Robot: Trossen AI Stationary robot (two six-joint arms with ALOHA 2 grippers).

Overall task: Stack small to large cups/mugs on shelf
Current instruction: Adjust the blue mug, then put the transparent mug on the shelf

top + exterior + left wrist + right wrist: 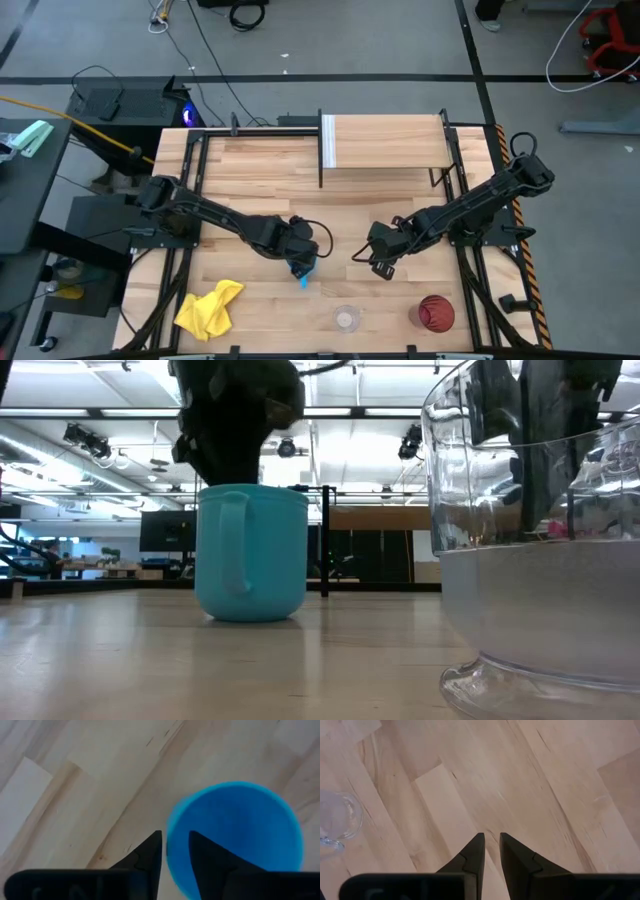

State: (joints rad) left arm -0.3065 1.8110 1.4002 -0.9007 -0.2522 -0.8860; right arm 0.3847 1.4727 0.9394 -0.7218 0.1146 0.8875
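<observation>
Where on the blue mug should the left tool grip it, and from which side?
Judging by its pose, grip the rim wall of the blue mug from above. It stands upright and open-topped on the table, and the left tool hangs over it with one finger outside the rim and the other inside. The handle juts sideways, harder to reach from overhead.

The table [260,170] is pale wooden planks with visible grain, smooth and faintly sheened; the shelf [390,142] looks like the same light wood; the blue mug [250,552] is matt, opaque plastic; the clear cup [540,550] is glossy, transparent plastic; the yellow cloth [208,308] is soft, crumpled fabric.
</observation>
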